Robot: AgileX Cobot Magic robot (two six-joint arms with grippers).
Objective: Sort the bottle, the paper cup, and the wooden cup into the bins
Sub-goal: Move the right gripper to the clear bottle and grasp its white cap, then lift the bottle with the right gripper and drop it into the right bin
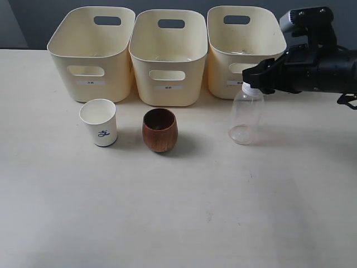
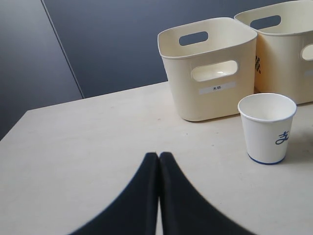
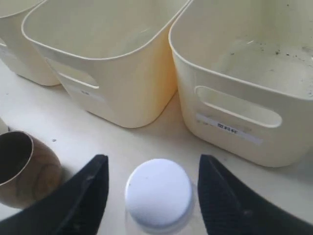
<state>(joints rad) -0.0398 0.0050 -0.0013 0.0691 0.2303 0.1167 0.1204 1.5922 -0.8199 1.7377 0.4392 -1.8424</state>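
Tabletop sorting scene, read from front to back. The pale table (image 1: 178, 212) is bare wood-tone across its front. The left gripper (image 2: 158, 156) hangs low over this surface, its 2 dark fingers pressed together with nothing between them; the paper cup (image 2: 266, 128) stands upright near it, further back and to one side. Next comes a row of 3 upright items, each apart from the others: the white paper cup with its blue mark at left, the wooden cup (image 1: 160, 130) in the middle, and the clear bottle (image 1: 246, 114) at right. The right gripper (image 3: 153, 164) hovers over the bottle with its jaws spread, 1 finger on each side of the white cap (image 3: 159, 196) and a gap showing on both sides. Behind the row, 3 cream-yellow bins stand side by side: left bin (image 1: 72, 61), middle bin (image 1: 145, 67) and right bin (image 1: 220, 61), the bottle just in front of the last
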